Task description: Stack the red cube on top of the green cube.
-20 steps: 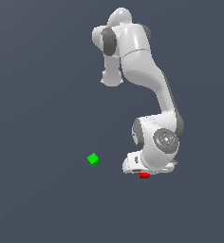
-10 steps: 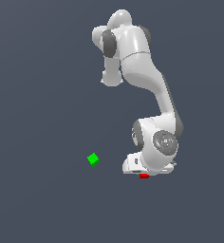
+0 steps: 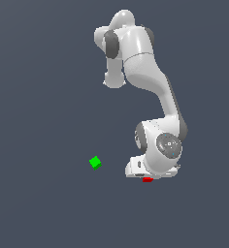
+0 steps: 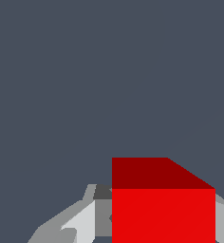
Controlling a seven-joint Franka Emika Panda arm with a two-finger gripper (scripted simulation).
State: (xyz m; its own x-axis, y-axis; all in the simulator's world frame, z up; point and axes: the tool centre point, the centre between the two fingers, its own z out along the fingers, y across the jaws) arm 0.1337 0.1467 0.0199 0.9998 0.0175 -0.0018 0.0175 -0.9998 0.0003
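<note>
The red cube (image 3: 147,179) lies on the floor under the lowered hand, only its lower edge showing in the exterior view. In the wrist view the red cube (image 4: 163,209) fills the space between the two grey fingers (image 4: 85,220), which sit flush against its two sides. My gripper (image 3: 143,176) is down over the cube and shut on it. The green cube (image 3: 94,162) sits alone on the floor, well apart, toward the exterior view's left of the gripper. It does not show in the wrist view.
The floor (image 3: 43,203) is a plain dark grey surface. The white arm (image 3: 145,72) rises above the hand toward its base at the back.
</note>
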